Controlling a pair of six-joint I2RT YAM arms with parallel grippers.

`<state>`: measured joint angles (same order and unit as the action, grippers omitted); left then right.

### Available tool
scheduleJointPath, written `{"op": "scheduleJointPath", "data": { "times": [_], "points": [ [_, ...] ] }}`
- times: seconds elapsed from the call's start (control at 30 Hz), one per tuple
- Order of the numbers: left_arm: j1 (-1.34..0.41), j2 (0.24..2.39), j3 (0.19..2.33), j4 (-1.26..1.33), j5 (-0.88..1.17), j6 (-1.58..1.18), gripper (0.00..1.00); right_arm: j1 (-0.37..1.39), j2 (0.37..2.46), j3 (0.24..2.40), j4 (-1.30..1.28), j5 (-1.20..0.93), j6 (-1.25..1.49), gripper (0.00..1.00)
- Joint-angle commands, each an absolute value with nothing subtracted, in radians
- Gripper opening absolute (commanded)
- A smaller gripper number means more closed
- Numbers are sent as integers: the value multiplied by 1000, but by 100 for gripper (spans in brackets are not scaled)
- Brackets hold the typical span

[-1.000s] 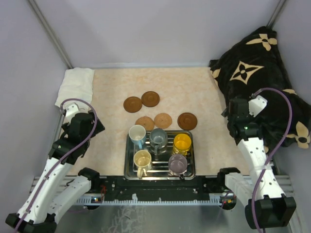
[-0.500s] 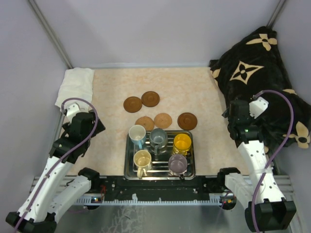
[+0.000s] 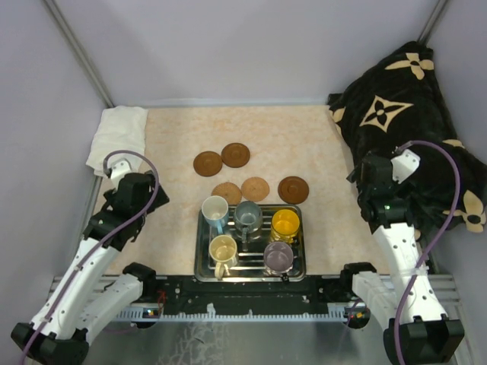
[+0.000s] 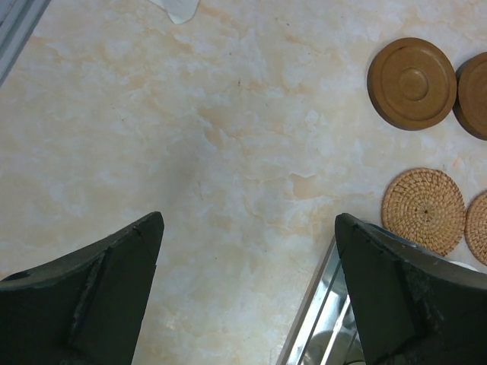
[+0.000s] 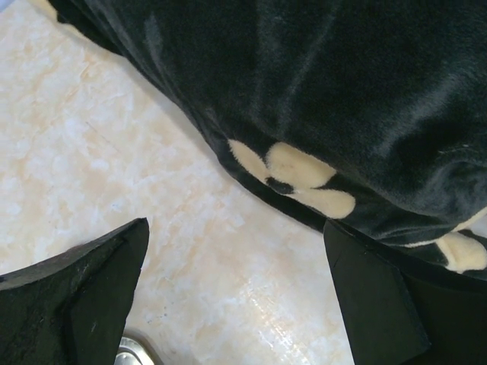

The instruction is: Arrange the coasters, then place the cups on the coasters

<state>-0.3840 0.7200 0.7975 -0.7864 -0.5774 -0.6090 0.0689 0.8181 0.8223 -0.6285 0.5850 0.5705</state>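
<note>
L gripper [image 4: 247,222] is hovering w/ jaws spread, empty, over the marbled beige counter [image 3: 304,141]. R gripper [image 5: 234,228] is likewise gaping beside the plush black blanket [image 3: 396,99] at 3 o'clock. Five round coasters [image 3: 236,154], smooth wood & woven, are lying mid-counter. Glossy cups [image 3: 248,217] are sitting in the slatted steel tray [image 3: 199,262] at 6 o'clock.

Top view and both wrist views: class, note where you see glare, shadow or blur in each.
Top view: even light, glints on the tray. Left wrist: coasters sharp, fingers dark and soft. Right wrist: sheen on the blanket, glare on the table.

2 coasters [image 4: 475,95] cropped at right edge.
</note>
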Motion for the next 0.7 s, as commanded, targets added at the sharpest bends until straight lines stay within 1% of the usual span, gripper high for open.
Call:
{"op": "scheduleJointPath", "data": {
  "times": [0.0,0.1,0.17,0.23,0.3,0.4,0.5,0.53,0.6,0.67],
  "points": [
    [-380,769,791,-676,-517,-581,100,64,803,825,-548,503,507,99],
    [-380,837,806,-614,-481,-564,100,64,826,839,-513,387,468,99],
    [-380,904,825,-587,-468,-552,100,67,867,859,-480,291,442,99],
    [-379,988,849,-561,-454,-544,100,83,923,898,-468,242,430,99],
    [-380,1053,876,-536,-435,-540,100,138,991,950,-457,247,395,99],
    [-380,1123,894,-463,-415,-530,100,275,1090,1013,-412,303,342,99],
    [-379,1172,898,-377,-423,-518,100,328,1211,1094,-384,295,327,99],
    [-378,1189,900,-350,-427,-516,100,336,1252,1124,-378,283,324,97],
    [-379,1232,912,-304,-428,-512,100,350,1335,1188,-359,254,307,88],
    [-376,1294,943,-273,-419,-502,100,369,1424,1254,-352,240,281,73]
  ]
}}
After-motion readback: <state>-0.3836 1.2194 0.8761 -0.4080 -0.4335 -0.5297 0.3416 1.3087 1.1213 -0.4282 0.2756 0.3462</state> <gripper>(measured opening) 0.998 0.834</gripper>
